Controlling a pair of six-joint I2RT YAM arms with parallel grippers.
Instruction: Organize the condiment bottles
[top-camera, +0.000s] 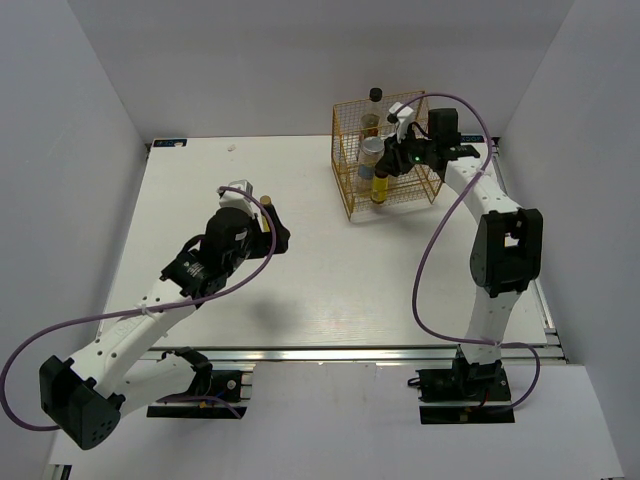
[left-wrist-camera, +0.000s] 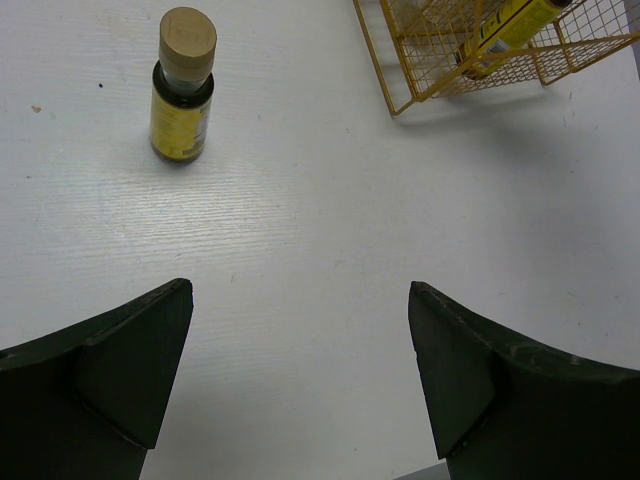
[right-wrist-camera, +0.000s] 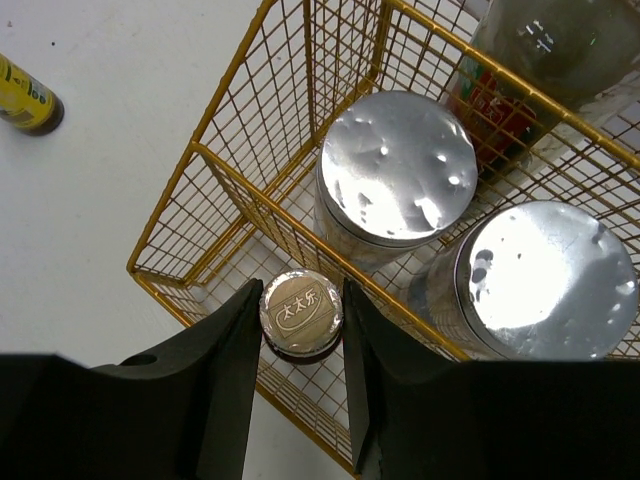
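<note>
The right hand (right-wrist-camera: 302, 292) is closed on a small yellow bottle with a round bronze cap (right-wrist-camera: 301, 315). Its fingers press against both sides of the cap, inside the front compartment of the gold wire rack (right-wrist-camera: 196, 148). Behind it in the rack, a squat silver-lidded jar (right-wrist-camera: 398, 165) and a second silver-lidded jar (right-wrist-camera: 550, 275) stand side by side. A taller dark bottle (right-wrist-camera: 540, 50) stands beyond them. The left hand (left-wrist-camera: 300, 370) hangs wide open above the white desk (left-wrist-camera: 300, 220). Ahead of it, a small yellow bottle with a tan cap (left-wrist-camera: 182, 85) stands upright on the desk, outside the rack.
</note>
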